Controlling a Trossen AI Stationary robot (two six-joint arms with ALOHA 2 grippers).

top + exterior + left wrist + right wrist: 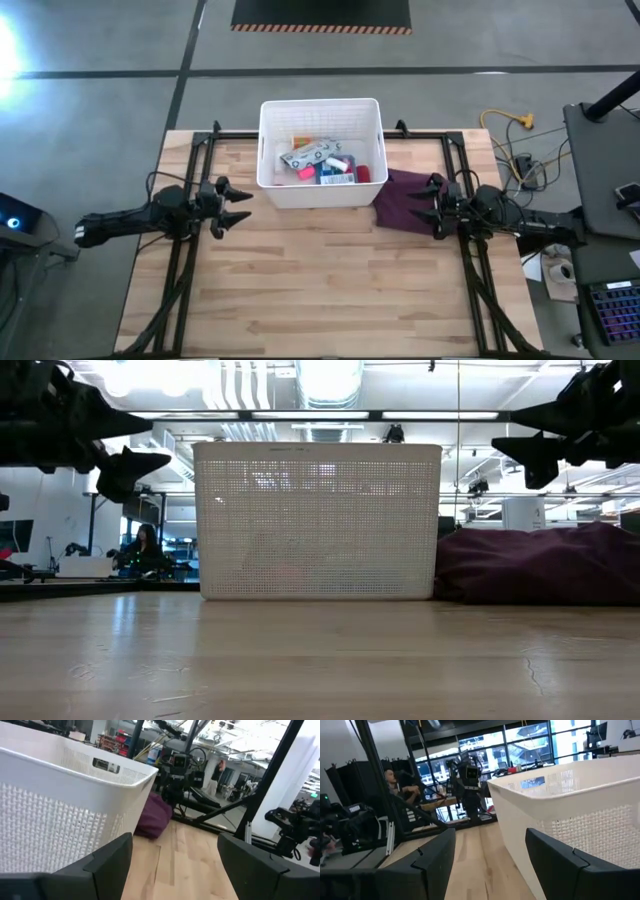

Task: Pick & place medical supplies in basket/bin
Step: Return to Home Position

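Supplies (322,163) all sit heaped inside the white bin (320,104), a mixed pile that's hard to sort from above. None show outside it, so the job looks done. Left gripper (244,204) hangs just left of the bin, jaws wide, empty. Right gripper (420,200) mirrors it right of the bin, over the maroon cloth (393,190), jaws spread too: parked clear, I'd judge.

Bare table (330,290) (bin (320,196), cloth (403,198) beyond)

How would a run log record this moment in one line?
left gripper: open, empty, beside white bin | right gripper: open, empty, above maroon cloth | medical supplies: inside bin
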